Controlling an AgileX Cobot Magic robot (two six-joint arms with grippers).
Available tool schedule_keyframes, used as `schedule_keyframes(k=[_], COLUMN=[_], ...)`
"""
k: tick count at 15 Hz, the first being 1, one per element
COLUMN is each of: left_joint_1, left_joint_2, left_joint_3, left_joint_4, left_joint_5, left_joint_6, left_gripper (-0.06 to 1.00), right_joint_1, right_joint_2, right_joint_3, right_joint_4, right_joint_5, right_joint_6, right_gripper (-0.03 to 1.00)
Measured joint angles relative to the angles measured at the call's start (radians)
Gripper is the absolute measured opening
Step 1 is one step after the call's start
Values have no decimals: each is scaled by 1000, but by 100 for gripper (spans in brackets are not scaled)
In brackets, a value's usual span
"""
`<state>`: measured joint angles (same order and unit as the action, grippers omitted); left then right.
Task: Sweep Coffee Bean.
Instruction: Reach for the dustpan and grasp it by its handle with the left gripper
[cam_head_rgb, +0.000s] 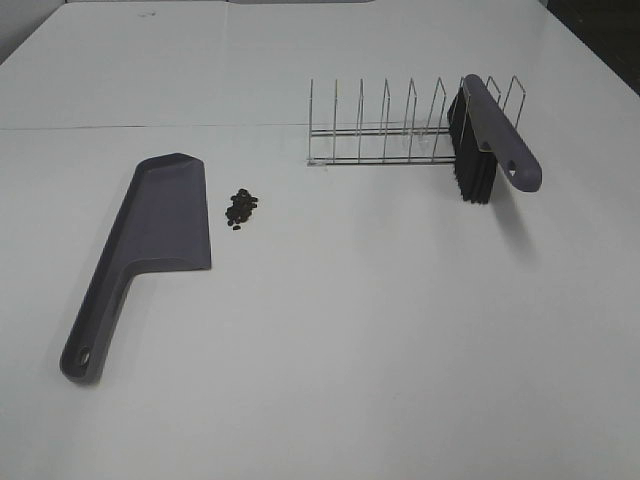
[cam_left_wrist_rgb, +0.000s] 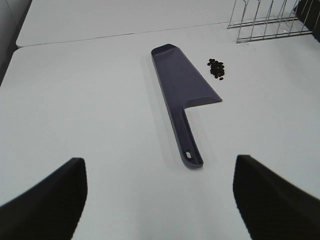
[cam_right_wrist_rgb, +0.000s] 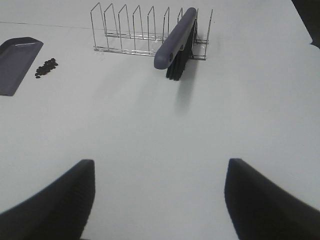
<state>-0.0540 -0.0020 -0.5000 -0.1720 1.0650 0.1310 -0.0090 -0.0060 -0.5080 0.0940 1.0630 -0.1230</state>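
Note:
A small heap of dark coffee beans (cam_head_rgb: 241, 208) lies on the white table, just right of the grey-purple dustpan (cam_head_rgb: 150, 240), which lies flat with its handle toward the near left. The same beans (cam_left_wrist_rgb: 217, 68) and dustpan (cam_left_wrist_rgb: 182, 92) show in the left wrist view, and the beans (cam_right_wrist_rgb: 46, 68) in the right wrist view. The brush (cam_head_rgb: 490, 140) leans in the wire rack (cam_head_rgb: 385, 125), bristles down. My left gripper (cam_left_wrist_rgb: 160, 200) is open, short of the dustpan handle. My right gripper (cam_right_wrist_rgb: 157, 200) is open, well short of the brush (cam_right_wrist_rgb: 176, 42). Neither gripper shows in the high view.
The wire rack (cam_right_wrist_rgb: 135, 30) stands at the back right of the table, with a seam in the tabletop (cam_head_rgb: 150, 127) running behind it. The table's dark far edge (cam_head_rgb: 600, 40) shows at the top right corner.

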Motion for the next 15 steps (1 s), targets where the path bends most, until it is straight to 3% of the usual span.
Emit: schedule_keyframes(k=[7, 11, 15], left_joint_1=[0, 0, 0], left_joint_2=[93, 537, 874], left_joint_3=[-16, -41, -143], left_joint_4=[-9, -43, -77], left_joint_5=[-58, -265, -371], left_joint_6=[-69, -83, -83], left_gripper=[73, 73, 73], right_joint_1=[0, 0, 0], right_joint_2=[0, 0, 0], right_joint_3=[0, 0, 0], right_joint_4=[0, 0, 0], right_joint_5=[0, 0, 0], right_joint_6=[0, 0, 0], right_gripper=[61, 61, 61])
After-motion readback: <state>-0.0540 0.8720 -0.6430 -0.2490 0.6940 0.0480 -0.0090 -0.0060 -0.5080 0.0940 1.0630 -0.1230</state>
